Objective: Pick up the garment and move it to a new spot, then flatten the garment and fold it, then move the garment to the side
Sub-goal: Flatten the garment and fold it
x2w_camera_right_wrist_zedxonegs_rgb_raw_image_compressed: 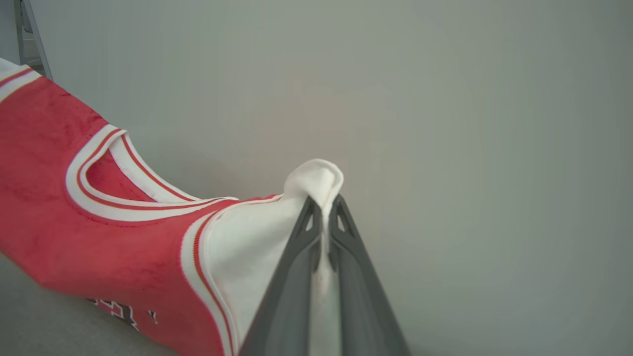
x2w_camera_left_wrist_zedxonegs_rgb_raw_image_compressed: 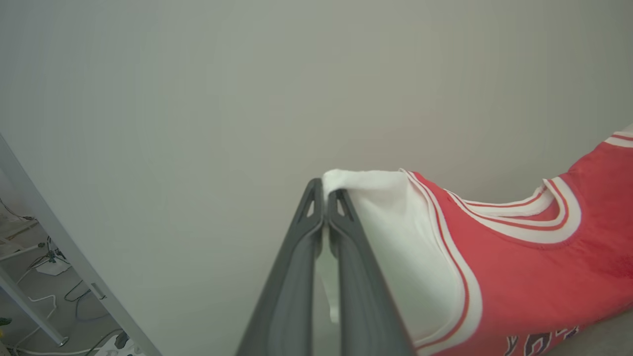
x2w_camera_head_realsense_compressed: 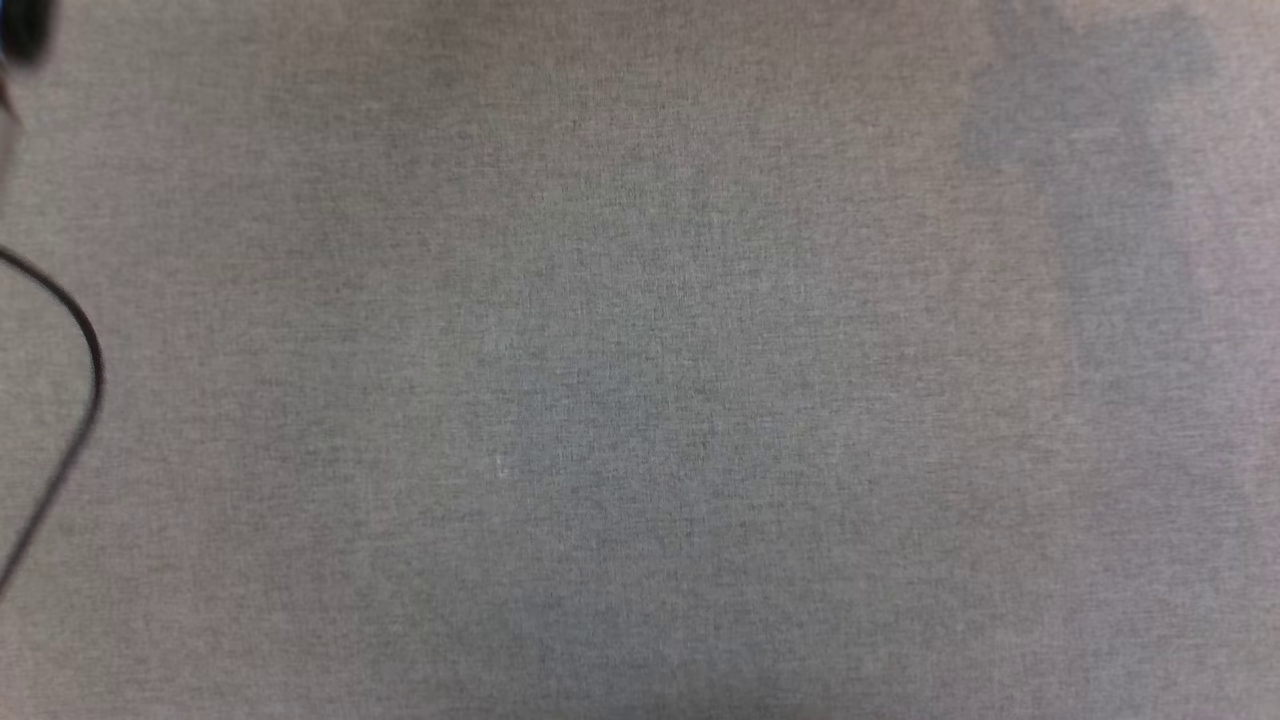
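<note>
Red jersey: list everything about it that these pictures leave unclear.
- Black lettering on the red jersey-style garment with white sleeves: left wrist view, cut off by the bottom edge; right wrist view, curving out of sight at the cloth's lower edge.
- Its hem: below what both wrist views take in.
- Sleeve cloth pinched in the left tool and right tool: hidden by the dark fingers.

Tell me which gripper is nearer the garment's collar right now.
Neither clearly: about even. The left gripper is shut on one white sleeve of the garment, the right gripper on the other, and the collar sags between them.
</note>
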Motion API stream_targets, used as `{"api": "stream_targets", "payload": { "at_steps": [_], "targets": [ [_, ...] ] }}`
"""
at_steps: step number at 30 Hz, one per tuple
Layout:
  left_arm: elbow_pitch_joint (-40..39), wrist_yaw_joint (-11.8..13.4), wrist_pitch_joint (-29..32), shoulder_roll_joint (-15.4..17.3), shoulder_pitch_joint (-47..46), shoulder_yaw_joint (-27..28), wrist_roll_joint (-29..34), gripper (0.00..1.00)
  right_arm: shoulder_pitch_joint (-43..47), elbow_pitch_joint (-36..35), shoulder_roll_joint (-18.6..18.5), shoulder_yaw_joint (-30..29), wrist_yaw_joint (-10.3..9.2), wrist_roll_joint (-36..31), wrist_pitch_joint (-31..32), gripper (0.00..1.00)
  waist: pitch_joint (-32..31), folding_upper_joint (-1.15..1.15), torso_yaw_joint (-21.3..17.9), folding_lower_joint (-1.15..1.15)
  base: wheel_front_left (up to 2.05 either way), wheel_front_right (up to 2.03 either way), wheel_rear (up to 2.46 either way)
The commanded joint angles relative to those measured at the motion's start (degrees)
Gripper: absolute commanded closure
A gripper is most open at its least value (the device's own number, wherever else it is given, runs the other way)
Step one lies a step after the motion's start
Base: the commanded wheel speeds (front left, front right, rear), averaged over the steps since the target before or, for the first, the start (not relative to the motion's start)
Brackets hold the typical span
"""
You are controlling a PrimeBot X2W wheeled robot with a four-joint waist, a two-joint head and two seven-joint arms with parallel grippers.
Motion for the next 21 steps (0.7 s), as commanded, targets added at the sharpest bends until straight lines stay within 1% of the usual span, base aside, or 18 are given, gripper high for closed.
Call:
{"api": "stream_targets", "payload": {
  "at_steps": [1,5,7,10,14,18,21],
  "targets": [
    [-1.84,0.94,-0.33,0.73,5.41,0.79,-0.34,1.00,3.65,-0.91,-1.00,0.73,-0.04,1.36,-0.59,1.00,-3.41,0.00,0.27,-0.01,0.00,0.00,0.00],
    [-7.95,3.49,-0.34,2.37,19.72,3.96,-1.27,1.00,12.84,-3.90,-2.95,2.52,-0.04,4.06,-0.86,1.00,-7.22,0.00,0.30,-0.01,0.00,0.00,0.00],
    [-10.46,3.91,-0.34,3.30,27.00,4.29,-1.77,1.00,17.65,-5.71,-4.05,3.11,-0.04,5.38,-0.91,1.00,-8.91,0.00,0.45,-0.01,0.00,0.00,0.00],
    [-13.88,5.36,-0.34,4.15,37.39,5.17,-2.93,1.00,25.29,-9.06,-5.95,3.55,-0.04,7.08,-0.94,1.00,-11.45,0.00,0.53,-0.01,0.00,0.00,0.00],
    [-17.69,8.14,-0.34,3.58,48.78,6.50,-4.28,1.00,35.08,-12.46,-8.23,4.03,-0.04,8.19,-0.96,1.00,-14.46,0.00,1.05,-0.01,0.00,0.00,0.00],
    [-19.17,9.78,-0.34,2.52,57.65,5.94,-4.74,1.00,43.72,-14.49,-9.90,3.89,-0.04,8.15,-0.96,1.00,-16.98,0.00,1.64,-0.01,0.00,0.00,0.00],
    [-19.00,10.81,-0.34,1.51,62.14,6.11,-5.07,1.00,49.23,-14.87,-10.48,3.09,-0.04,7.74,-0.96,1.00,-18.52,0.00,1.83,-0.01,0.00,0.00,0.00]
  ]
}}
